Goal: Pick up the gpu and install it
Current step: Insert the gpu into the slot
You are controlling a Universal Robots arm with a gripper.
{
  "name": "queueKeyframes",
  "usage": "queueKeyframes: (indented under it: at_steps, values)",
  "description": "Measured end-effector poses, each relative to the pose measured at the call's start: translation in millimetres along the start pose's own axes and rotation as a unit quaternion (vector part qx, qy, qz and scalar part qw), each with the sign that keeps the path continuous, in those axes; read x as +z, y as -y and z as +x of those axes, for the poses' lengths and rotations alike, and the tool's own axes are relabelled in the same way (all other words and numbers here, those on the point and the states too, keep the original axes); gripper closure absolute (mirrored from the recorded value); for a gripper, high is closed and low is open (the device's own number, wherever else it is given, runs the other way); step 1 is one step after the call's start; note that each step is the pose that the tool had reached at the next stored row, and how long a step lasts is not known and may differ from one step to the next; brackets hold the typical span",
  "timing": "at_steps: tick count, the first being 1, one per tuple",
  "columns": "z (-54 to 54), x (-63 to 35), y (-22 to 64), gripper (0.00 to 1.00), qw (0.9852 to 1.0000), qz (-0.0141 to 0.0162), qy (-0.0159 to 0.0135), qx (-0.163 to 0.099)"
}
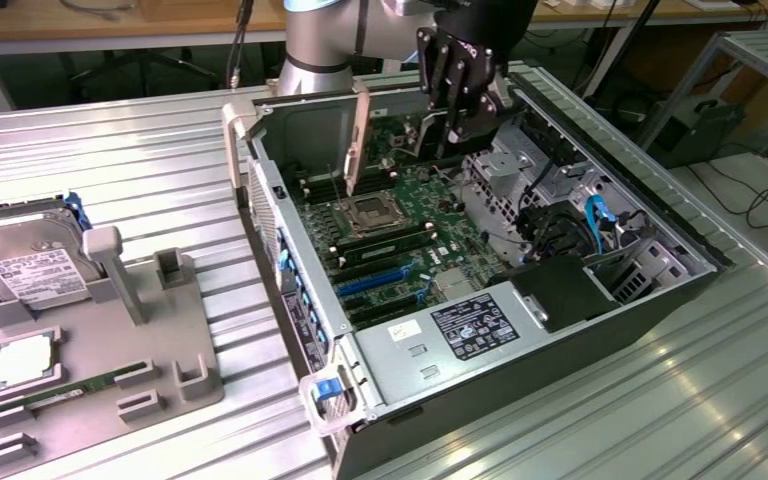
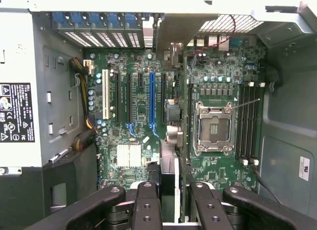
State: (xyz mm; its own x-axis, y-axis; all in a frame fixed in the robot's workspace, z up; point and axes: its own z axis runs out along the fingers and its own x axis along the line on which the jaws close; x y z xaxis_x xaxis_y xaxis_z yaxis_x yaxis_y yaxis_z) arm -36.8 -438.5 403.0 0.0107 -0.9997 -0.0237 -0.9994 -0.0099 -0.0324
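Observation:
The gpu hangs on edge above the open computer case, green board face showing and its silver end bracket toward the case's rear wall. My gripper is shut on it from above. In the wrist view the gpu runs edge-on between my black fingers, with my gripper clamped on it and the bracket at the far end. It is held clear of the motherboard, over the strip between the blue expansion slot and the CPU socket.
Blue and black expansion slots lie near the power supply. Memory slots and loose cables crowd the case. On the exterior view's left, a grey fixture holds a hard drive and a memory stick.

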Motion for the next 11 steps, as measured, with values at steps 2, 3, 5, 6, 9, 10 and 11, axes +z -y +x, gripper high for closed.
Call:
queueKeyframes:
  at_steps: [2,3,5,6,9,10,11]
  values:
    - [0.0,0.7,0.0,0.72,1.0000,0.0000,0.0000,0.000]
    - [0.0,1.0,0.0,0.72,1.0000,0.0000,0.0000,0.000]
    - [0.0,1.9,-0.1,0.72,1.0000,0.0000,0.0000,0.000]
    - [0.1,2.3,-0.1,0.72,1.0000,0.0000,0.0000,0.000]
    - [0.1,3.5,-0.1,0.72,1.0000,0.0000,0.0000,0.000]
    - [0.1,4.0,-0.1,0.72,1.0000,0.0000,0.0000,0.000]
    - [0.1,4.3,-0.1,0.72,1.0000,0.0000,0.0000,0.000]
